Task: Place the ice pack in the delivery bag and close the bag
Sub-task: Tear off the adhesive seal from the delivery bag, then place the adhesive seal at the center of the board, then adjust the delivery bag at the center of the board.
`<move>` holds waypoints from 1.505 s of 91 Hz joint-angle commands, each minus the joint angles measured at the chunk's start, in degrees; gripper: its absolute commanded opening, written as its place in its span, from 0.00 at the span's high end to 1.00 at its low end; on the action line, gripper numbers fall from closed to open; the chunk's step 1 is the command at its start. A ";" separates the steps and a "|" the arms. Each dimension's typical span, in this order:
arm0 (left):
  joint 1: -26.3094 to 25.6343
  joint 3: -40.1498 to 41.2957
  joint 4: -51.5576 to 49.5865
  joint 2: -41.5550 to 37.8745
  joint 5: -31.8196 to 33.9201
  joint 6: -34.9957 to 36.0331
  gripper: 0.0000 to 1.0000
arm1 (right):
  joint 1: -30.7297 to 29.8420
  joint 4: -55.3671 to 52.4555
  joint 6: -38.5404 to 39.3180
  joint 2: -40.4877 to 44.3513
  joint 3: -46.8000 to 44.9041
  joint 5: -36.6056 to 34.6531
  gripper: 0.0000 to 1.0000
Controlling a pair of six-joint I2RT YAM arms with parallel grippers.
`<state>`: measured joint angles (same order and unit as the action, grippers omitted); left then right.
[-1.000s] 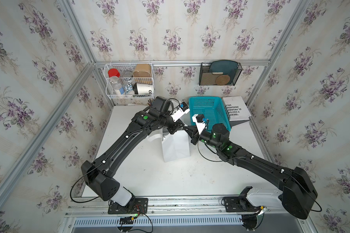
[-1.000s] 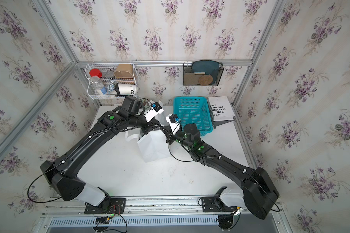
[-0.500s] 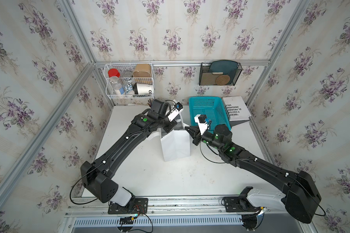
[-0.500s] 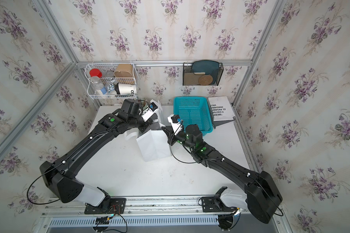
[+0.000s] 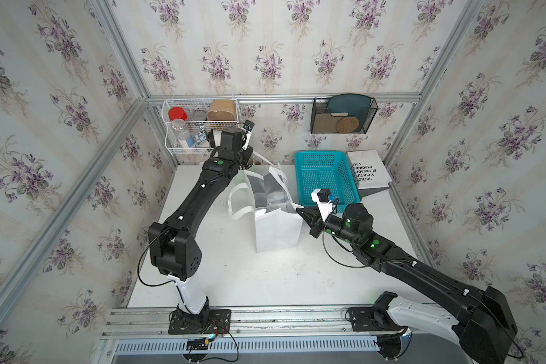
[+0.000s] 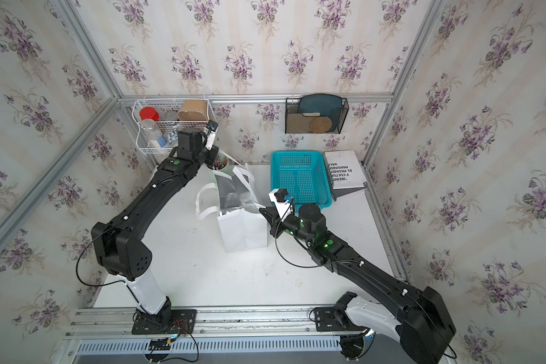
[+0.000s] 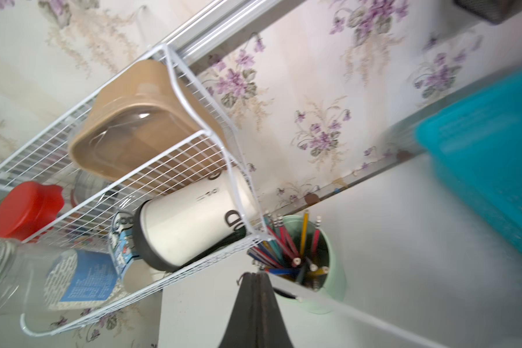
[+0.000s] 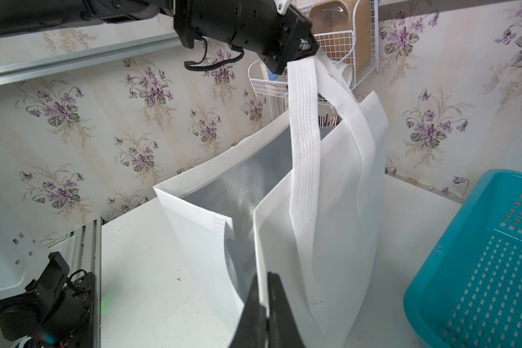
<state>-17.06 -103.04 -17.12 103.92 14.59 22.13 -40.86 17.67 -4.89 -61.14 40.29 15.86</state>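
The white delivery bag [image 5: 276, 230] stands upright mid-table, its mouth held open so the silver lining [image 5: 267, 189] shows. My left gripper [image 7: 257, 274] is up near the back wall, shut on a thin white strip, which is pulled taut. My right gripper [image 8: 264, 276] is shut on the bag's near rim [image 8: 261, 241] on the basket side; in a top view it sits at the bag's right upper corner [image 5: 298, 209]. One strap handle [image 5: 238, 201] droops over the bag's left side. The ice pack is not in view.
A turquoise perforated basket [image 5: 325, 176] sits right of the bag, with a white book [image 5: 369, 170] beside it. A mint cup of pencils [image 7: 314, 271] stands just behind the bag under the white wire shelf [image 5: 199, 126]. A black mesh holder [image 5: 341, 115] hangs on the back wall.
My left gripper has drawn back and to the left toward the wire shelf, pulling the thin white strip with it. The bag's mouth has spread open. My right gripper has kept its hold on the rim.
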 commanded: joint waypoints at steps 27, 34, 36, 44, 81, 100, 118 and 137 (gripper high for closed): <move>8.06 -6.26 -23.46 -1.93 17.48 -16.06 1.00 | 2.64 -0.05 0.24 3.91 -2.34 3.87 1.00; 9.08 -2.69 -30.34 -5.46 16.04 -21.79 1.00 | 3.29 -0.75 0.68 4.54 -2.48 5.26 1.00; 9.13 -1.15 -31.28 -6.82 15.61 -22.90 0.95 | 3.45 -0.85 0.69 4.72 -2.56 5.44 1.00; 9.15 4.77 -33.73 -11.48 13.79 -26.58 0.65 | 4.02 -1.23 1.04 5.12 -2.56 5.66 1.00; 4.39 -1.09 -41.62 -17.49 -6.25 -22.97 0.23 | 4.12 -7.17 3.22 4.78 1.97 6.81 1.00; 8.26 3.19 -53.53 -13.84 -10.75 -36.04 0.19 | 4.11 -9.76 4.27 5.54 2.99 5.24 1.00; 10.77 9.45 -51.75 -17.31 -26.68 -36.29 0.36 | 4.09 -10.77 5.15 6.15 3.37 4.44 1.00; 5.39 9.69 -34.69 -21.35 -40.12 -20.19 0.40 | 4.12 -11.47 4.92 6.92 2.05 5.68 1.00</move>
<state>-8.88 -93.80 -63.57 83.79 -13.69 -8.67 -36.75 5.76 -0.03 -54.57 42.39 20.38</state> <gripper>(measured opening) 0.564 0.069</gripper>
